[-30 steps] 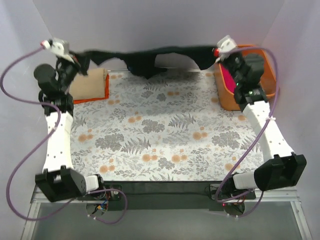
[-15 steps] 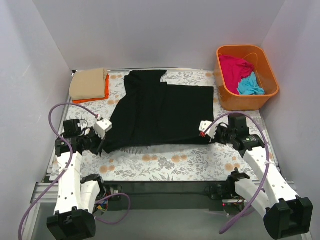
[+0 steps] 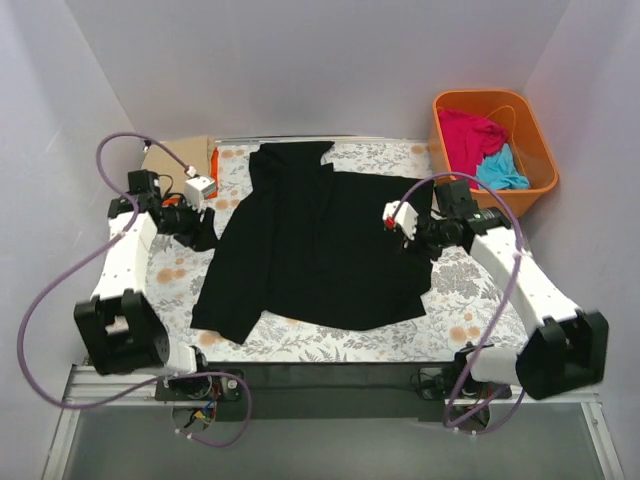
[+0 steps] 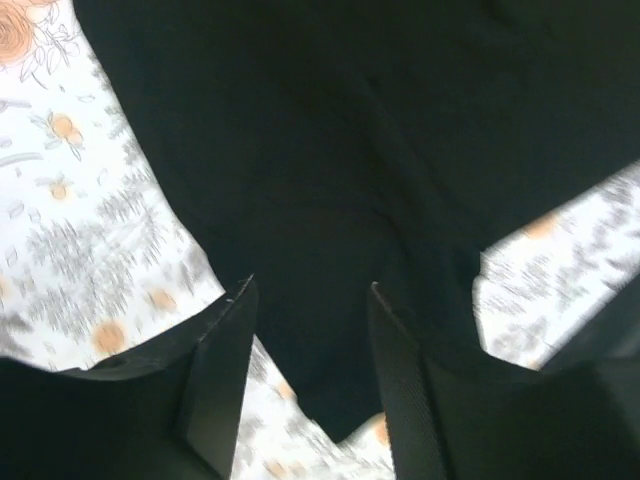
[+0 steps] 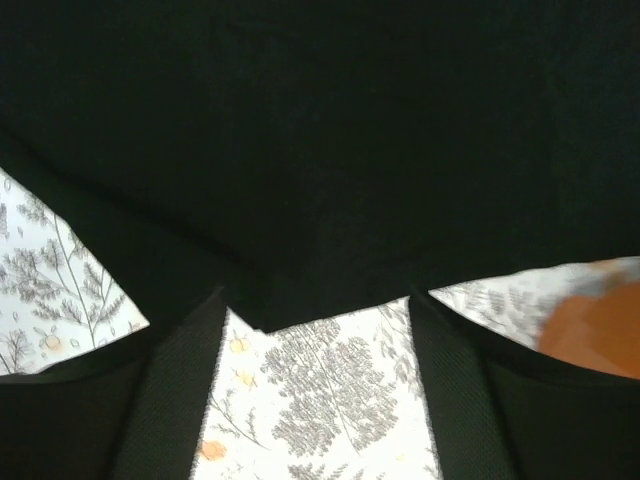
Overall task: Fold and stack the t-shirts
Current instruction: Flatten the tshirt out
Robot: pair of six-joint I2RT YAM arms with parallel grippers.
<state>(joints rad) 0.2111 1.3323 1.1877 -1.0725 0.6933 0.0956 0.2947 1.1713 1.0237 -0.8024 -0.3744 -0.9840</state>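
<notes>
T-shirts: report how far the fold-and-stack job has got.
Done: a tan t-shirt lies folded at the far left, on an orange t-shirt. In hand: the black t-shirt is spread unfolded on the floral sheet, with the left claw and right claw open over its side edges. Left: folding the black one, plus the pink t-shirt and turquoise t-shirt crumpled in the orange tub.
</notes>
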